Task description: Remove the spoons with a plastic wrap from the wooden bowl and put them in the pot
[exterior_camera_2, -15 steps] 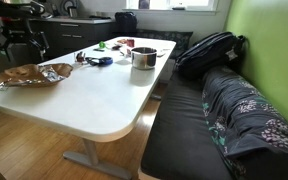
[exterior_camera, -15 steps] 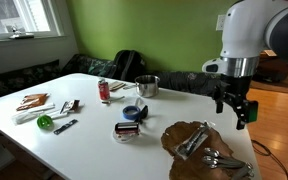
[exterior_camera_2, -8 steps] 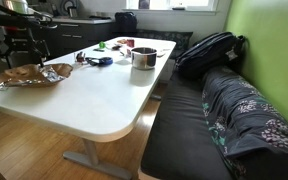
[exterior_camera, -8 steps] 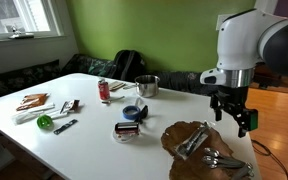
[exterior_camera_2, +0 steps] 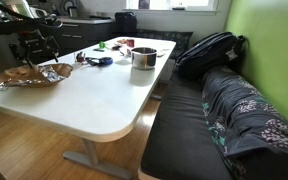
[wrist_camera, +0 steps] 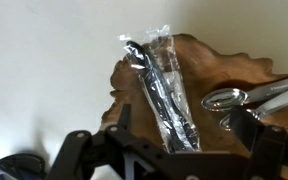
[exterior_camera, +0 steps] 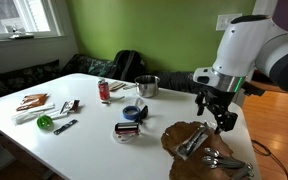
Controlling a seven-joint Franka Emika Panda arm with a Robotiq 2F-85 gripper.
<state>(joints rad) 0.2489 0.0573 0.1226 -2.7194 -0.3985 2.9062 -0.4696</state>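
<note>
Above the wooden bowl (wrist_camera: 219, 58), the gripper (exterior_camera: 222, 122) hangs open; descending off-centre, I reckon it might snag the loose cutlery (wrist_camera: 252, 97) beside the wrapped spoons (wrist_camera: 167, 95).

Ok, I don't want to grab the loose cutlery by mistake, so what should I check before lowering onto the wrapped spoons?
1. Hand open and empty: ok.
2. Hand above the dark-brown wavy-rimmed wooden bowl, not touching it: ok.
3. Clear-plastic-wrapped bundle of black spoons lies in the bowl, roughly centred under the hand in the wrist view: ok.
4. Gap between the bundle and the loose unwrapped silver cutlery beside it: narrow but visible.
5. Small shiny steel pot with side handle upright, top open: ok.
</note>
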